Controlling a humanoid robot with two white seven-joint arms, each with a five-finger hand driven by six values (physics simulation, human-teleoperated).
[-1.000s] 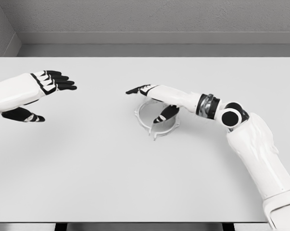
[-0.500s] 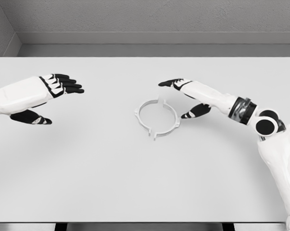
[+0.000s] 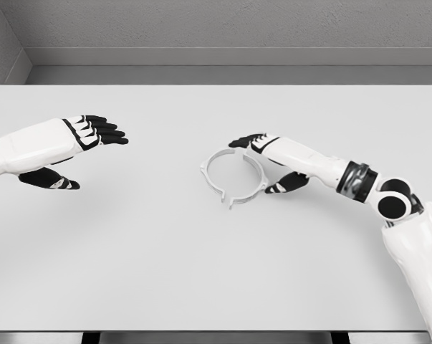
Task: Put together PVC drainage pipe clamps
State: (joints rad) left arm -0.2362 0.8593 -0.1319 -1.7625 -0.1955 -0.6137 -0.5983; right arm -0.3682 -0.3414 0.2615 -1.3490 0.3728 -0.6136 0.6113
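Clamp ring (image 3: 232,178) lies flat mid-bench (image 3: 201,272), undisturbed. R hand (image 3: 262,161), fingers spread, empty, has dropped back beside ring's right rim; re-grasp likely. L hand (image 3: 69,147) open, far left.

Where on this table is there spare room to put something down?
The whole near half of the table is bare, as is the far strip behind both hands. There is also a gap between the left hand and the clamp ring. It is crowded only where the right hand flanks the ring.

Left hand (image 3: 72,143) raised at left, fingers extended, thumb apart; right hand (image 3: 269,161) reaching inward, fingers spread, holding nothing.
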